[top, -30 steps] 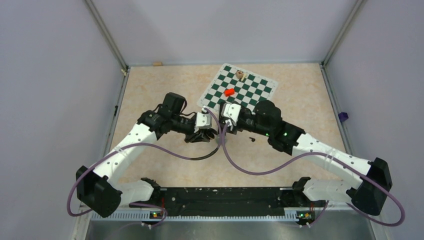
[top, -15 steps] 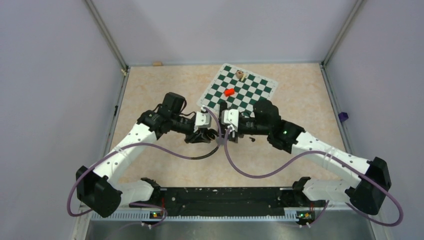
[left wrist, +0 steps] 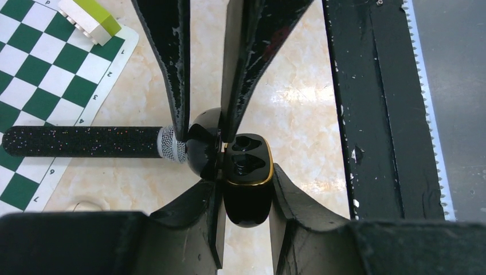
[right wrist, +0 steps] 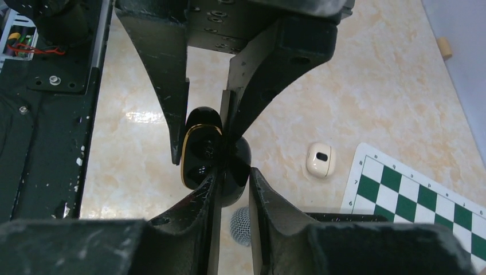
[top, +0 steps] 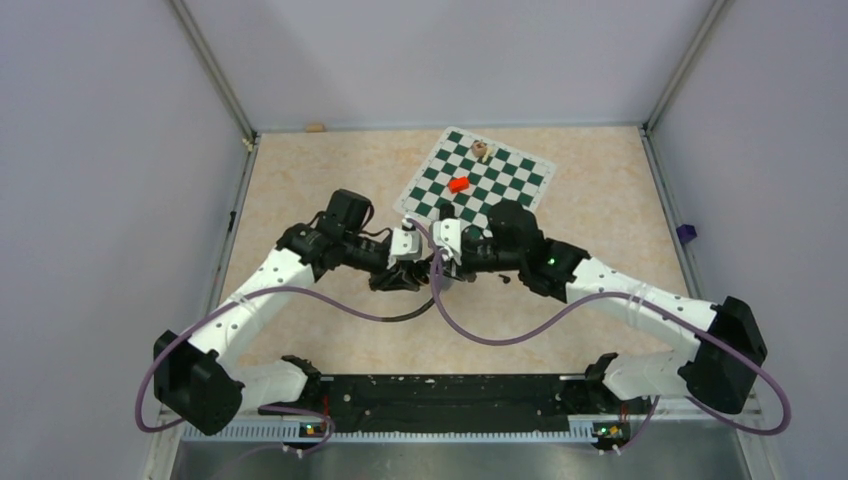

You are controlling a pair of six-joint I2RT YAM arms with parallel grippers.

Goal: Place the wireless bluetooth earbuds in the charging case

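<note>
**Both jaws on the open case, mid-bench**

Left jaws are clamped on the base of the charging case (left wrist: 246,200). Right jaws come in from the opposite side and pinch its flipped-open lid (left wrist: 202,146).

The case is glossy black and oval, with a gold rim round the open face and two dark wells inside. Black on black, so I can't tell if anything sits in the wells.

It's held between the two wrists near the middle of the bench (top: 330,180), just off the near corner of the chessboard mat (top: 520,175). From above, the wrists hide it completely.

One closed off-white earbud (right wrist: 319,159) case lies loose on the bench, just beside the mat edge and apart from the black case. It's oval with a dark slot on top.

Hard to make out:
- A pale rounded thing (left wrist: 86,203) in the left wrist view is cut off by the gripper body.
- A small dark item (top: 505,279) on the bench by the right arm is too small to identify.

The microphone (left wrist: 80,141) has a glittery black handle lying across the mat edge. Its mesh head lies on the bench, well below the lid.

A yellow-green block (left wrist: 91,17) and a red piece (top: 459,184) sit on the mat.
</note>
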